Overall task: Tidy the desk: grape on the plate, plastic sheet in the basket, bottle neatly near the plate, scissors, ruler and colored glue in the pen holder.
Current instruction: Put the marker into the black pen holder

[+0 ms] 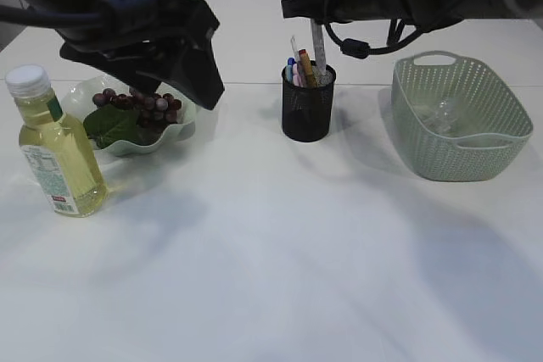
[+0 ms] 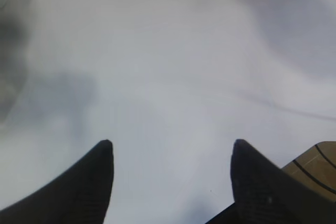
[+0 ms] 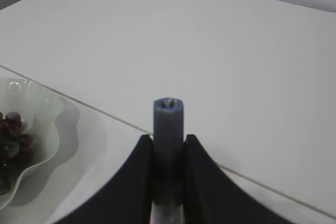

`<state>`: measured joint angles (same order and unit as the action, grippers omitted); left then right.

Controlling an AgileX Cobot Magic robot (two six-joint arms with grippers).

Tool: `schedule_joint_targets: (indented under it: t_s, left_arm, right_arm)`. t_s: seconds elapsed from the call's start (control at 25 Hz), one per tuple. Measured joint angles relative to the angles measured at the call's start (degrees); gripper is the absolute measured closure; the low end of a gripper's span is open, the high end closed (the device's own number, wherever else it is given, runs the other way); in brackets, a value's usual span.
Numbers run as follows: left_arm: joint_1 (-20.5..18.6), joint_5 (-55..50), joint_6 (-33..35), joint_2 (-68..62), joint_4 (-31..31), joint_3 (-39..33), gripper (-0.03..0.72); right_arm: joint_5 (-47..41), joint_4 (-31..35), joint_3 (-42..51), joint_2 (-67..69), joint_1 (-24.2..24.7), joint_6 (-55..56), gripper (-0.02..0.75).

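Note:
My right gripper (image 3: pixel 168 139) is shut on a grey-blue colored glue tube (image 3: pixel 168 119). In the exterior view the glue (image 1: pixel 318 44) stands upright with its lower end inside the black mesh pen holder (image 1: pixel 308 112), among several pens and sticks. I cannot pick out the scissors or the ruler among them. My left gripper (image 2: pixel 172 148) is open and empty over the bare table, above the plate (image 1: pixel 127 146). Dark grapes (image 1: pixel 140 106) with a green leaf lie on the plate. The yellow bottle (image 1: pixel 55 158) stands upright left of the plate. The plastic sheet (image 1: pixel 441 114) lies in the green basket (image 1: pixel 458 125).
The left arm's dark body hangs over the plate's back right side. The right arm reaches in from the right, above the basket. The plate (image 3: pixel 31 129) with grapes (image 3: pixel 10 135) shows at the left of the right wrist view. A wooden edge (image 2: pixel 315 166) shows beside the left gripper.

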<state>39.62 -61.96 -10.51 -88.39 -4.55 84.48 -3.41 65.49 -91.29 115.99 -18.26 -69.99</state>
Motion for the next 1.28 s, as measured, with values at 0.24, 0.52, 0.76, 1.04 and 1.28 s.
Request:
schedule_joint_targets:
  t_s: [0.24,0.52,0.76,1.04,1.28]
  left_arm:
    - [0.0,1.74,0.0,0.0,1.52,0.0,0.181]
    - [0.0,2.74,0.0,0.0,3.41,0.0,0.182]
    - [0.0,3.56,0.08,0.0,4.55,0.0,0.183]
    - [0.0,3.94,0.08,0.0,4.55,0.0,0.183]
    - [0.0,3.94,0.08,0.0,4.55,0.0,0.183]
  right_arm:
    - [1.17,1.65,-5.96,5.7,0.0,0.0,0.603]
    - [5.76,3.7,-8.56,8.81,0.0,0.0,0.603]
    - [5.71,4.71,-8.79,10.53,0.11,0.0,0.603]
    - [5.83,4.96,-8.91,10.64,0.11,0.0,0.598]
    - [5.83,5.07,-8.91,10.64,0.11,0.0,0.576]
